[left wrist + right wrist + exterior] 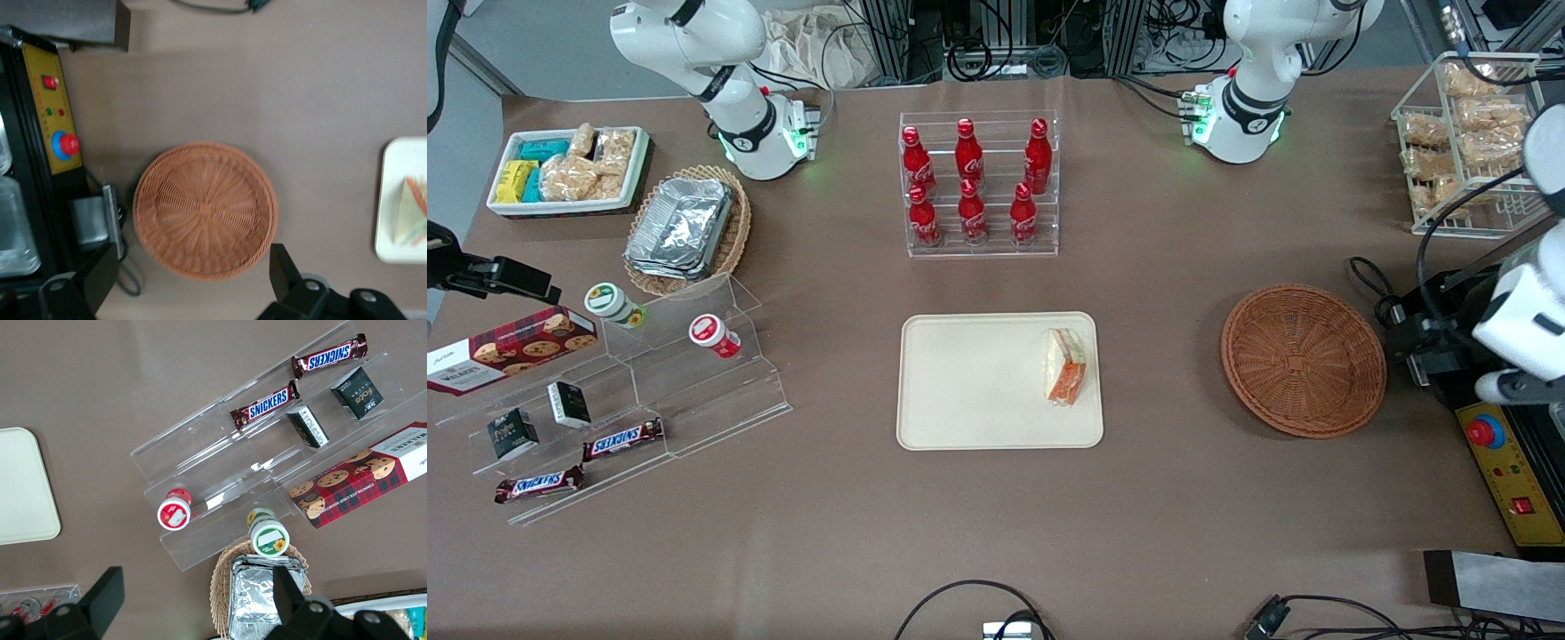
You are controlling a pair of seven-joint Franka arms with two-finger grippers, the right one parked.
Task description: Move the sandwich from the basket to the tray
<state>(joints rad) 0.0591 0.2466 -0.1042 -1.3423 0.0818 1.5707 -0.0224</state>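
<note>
Though hidden frontally, jaws seemingly apart near basket (203, 210).

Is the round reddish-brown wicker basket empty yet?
Empty: the round reddish-brown wicker basket shows bare weave. The wrapped sandwich lies on the cream tray; open pincer hovers above the basket.

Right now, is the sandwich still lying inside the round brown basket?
No. The sandwich lies on the tray, the basket holds nothing, and the open gripper hovers above the basket.

Bright even overhead light, soft shadows, left wrist view slightly blurred
</note>
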